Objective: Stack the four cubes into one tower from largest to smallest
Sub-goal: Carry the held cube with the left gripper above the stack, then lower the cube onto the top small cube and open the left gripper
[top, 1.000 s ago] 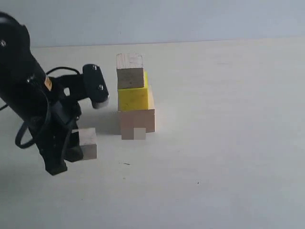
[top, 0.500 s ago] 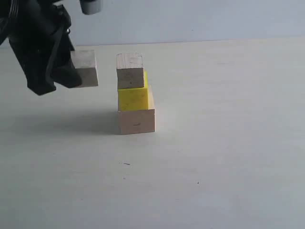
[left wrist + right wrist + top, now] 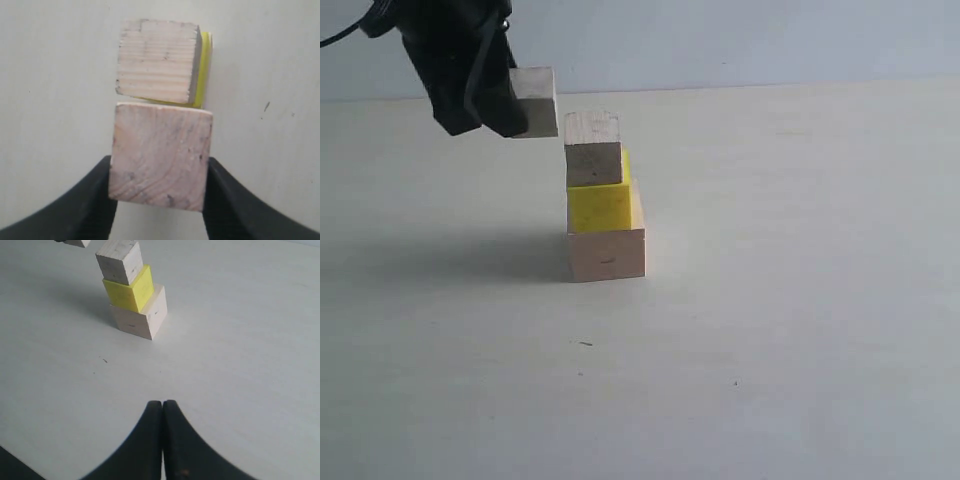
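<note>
Small cube in left end effector

The left arm runs off the exterior view's top edge at 11 o'clock. In the left wrist view, the bottom edge cuts the fingers of the left gripper, and the held cube clamped between them covers their inner faces. There the greyish cube hides the yellow cube save a sliver at 3 o'clock, and the pale wood cube is covered but for a thin edge. In the right wrist view, the held cube is cropped at 11 o'clock to one corner, and the right gripper, its fingers pressed together, runs off at 6 o'clock. The specks on the table are too small to identify.
</note>
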Motion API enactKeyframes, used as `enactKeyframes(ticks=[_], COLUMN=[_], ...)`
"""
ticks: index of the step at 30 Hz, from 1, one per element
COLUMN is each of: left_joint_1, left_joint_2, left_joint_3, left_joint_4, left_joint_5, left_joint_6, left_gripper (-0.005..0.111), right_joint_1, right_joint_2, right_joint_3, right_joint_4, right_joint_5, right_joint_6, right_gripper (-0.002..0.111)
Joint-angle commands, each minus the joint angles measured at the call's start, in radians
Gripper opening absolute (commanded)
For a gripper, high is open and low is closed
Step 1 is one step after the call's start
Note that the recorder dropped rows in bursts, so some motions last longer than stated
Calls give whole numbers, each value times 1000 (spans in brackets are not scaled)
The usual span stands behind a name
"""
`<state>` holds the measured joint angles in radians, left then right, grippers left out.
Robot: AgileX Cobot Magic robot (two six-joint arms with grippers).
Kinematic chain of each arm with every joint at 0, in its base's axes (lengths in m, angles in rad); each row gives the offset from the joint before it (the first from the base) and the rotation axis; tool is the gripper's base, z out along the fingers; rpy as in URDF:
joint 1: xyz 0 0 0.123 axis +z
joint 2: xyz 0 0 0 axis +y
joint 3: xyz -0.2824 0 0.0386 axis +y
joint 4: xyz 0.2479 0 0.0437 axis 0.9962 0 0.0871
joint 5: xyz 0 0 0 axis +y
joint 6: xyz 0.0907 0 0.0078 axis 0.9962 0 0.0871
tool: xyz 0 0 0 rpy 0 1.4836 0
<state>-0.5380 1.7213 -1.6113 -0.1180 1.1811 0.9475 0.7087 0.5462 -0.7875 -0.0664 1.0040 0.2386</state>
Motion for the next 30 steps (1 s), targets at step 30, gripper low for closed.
enactKeyframes(ticks=[30], left_joint_1=[10], left_joint_2=[156], left_joint_3=[-160], left_joint_4=[-133], left_joint_5=[25], left_joint_6=[3], left_gripper=[0], right_joint_1=[1], right_joint_2=[2], right_joint_3=[4], right_joint_4=[-10], right_joint_5=[-11], right_joint_6=[-2], right_gripper=[0])
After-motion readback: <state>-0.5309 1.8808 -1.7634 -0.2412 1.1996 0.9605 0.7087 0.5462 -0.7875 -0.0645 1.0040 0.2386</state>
